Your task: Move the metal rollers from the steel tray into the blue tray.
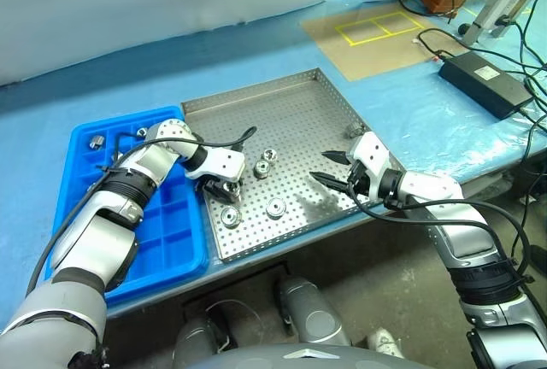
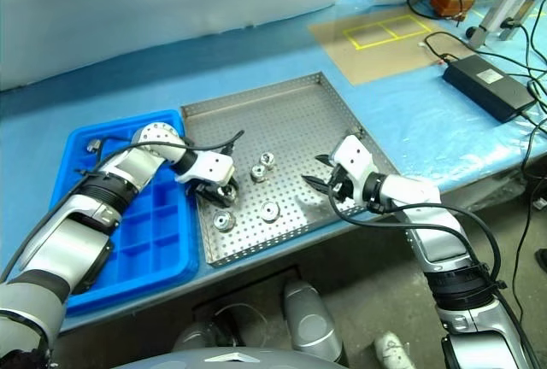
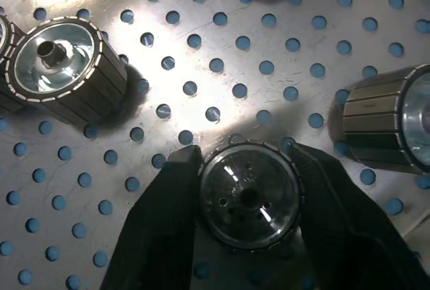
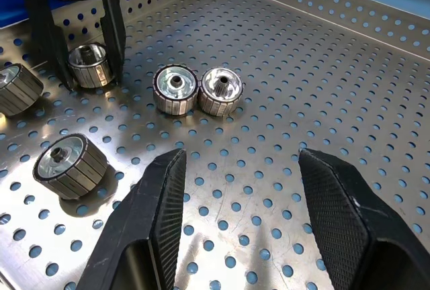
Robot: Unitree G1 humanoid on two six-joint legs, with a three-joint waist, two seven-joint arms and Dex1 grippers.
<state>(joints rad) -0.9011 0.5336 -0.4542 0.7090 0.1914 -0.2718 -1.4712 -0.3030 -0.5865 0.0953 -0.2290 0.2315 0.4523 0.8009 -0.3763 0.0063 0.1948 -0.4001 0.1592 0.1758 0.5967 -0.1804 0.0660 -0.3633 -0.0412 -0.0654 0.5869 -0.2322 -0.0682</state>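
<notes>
**Left eye view: left pincer clamped on a roller in the steel tray**

Near edge of the large square grey perforated steel tray [image 1: 295,121]: two small shiny silver ring-shaped metal rollers lie loose on the floor, one [image 1: 230,216] toward the blue tray's side, one [image 1: 275,207] nearer the middle.

Just behind the first, the left pincer [image 1: 224,188] points down onto the tray floor. In the left wrist view its two black fingers [image 3: 161,229] press either side of one upright roller [image 3: 250,195], its centre hole facing the camera. Roller stands on the tray floor.

Right pincer [image 1: 330,167] hovers over the tray's right part, fingers [image 4: 158,203] apart, nothing between them, bare perforated floor below.

Mid-tray: a pair of rollers, one [image 1: 261,166] and one [image 1: 270,155], touching each other; the right wrist view shows them side by side. One more roller [image 1: 355,131] sits by the tray's right rim.

To the left, touching the steel tray: bright blue rectangular plastic tray [image 1: 162,241] with square compartments. Its far compartments hold one roller [image 1: 97,141] and another [image 1: 141,132], partly hidden by the left arm.

Far right on the pale blue counter [image 1: 410,113]: a flat black power brick [image 1: 485,83] with cables.
</notes>
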